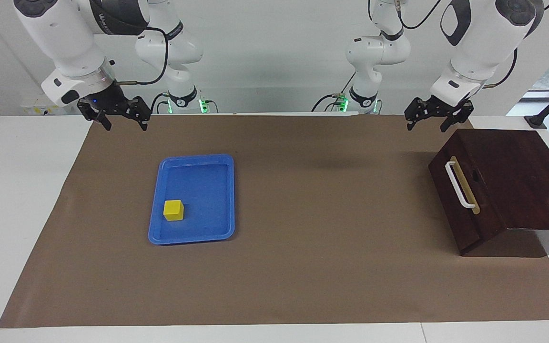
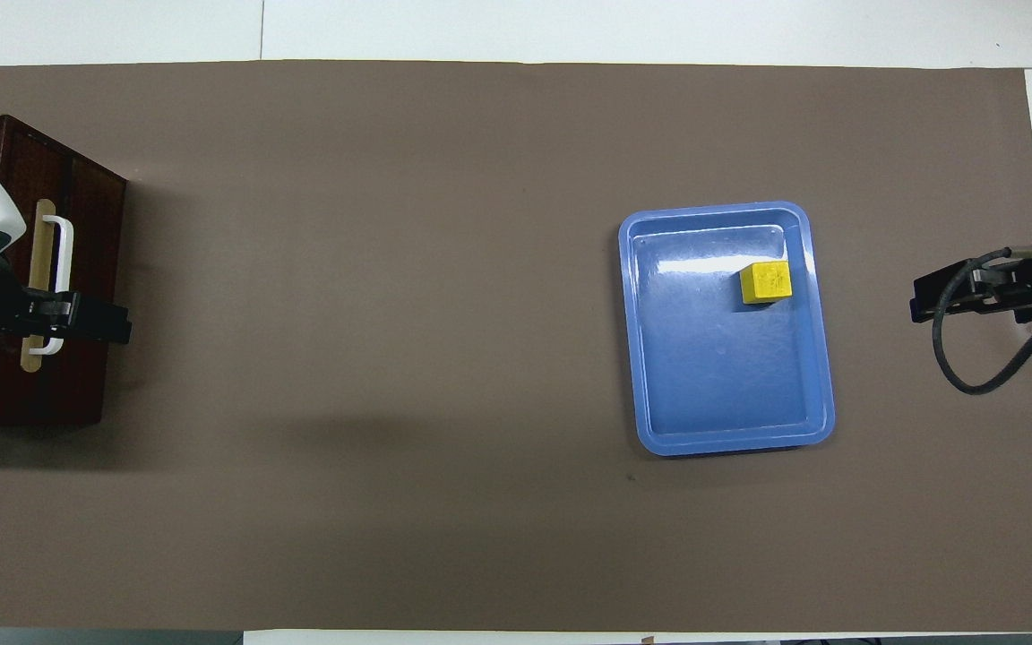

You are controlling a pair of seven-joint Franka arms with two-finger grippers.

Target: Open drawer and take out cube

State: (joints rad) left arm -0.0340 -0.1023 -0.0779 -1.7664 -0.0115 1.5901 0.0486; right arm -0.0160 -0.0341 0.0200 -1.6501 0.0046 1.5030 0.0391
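Brown paper covers most of your white table (image 1: pixel 17 200), and every object sits on it. No brand or label on the objects can be read; the only writing is on the right arm's upper casing, and you cannot make it out. Your cube (image 1: pixel 173 210) is small, bright yellow and plain-faced, and it rests inside the blue tray (image 1: pixel 229 190) toward the right arm's end of the table, in the tray's half farther from the robots. The drawer (image 1: pixel 460 200) is pushed shut in its dark wooden box (image 1: pixel 522 176) at the left arm's end, its reddish-brown front carrying a white bar handle (image 1: pixel 459 185) on a brass strip. Your left gripper (image 1: pixel 435 125) hangs in the air by the box's handle side with its fingers spread apart. Your right gripper (image 1: pixel 121 123) hovers over the paper's edge by its own base, fingers likewise apart and holding nothing.
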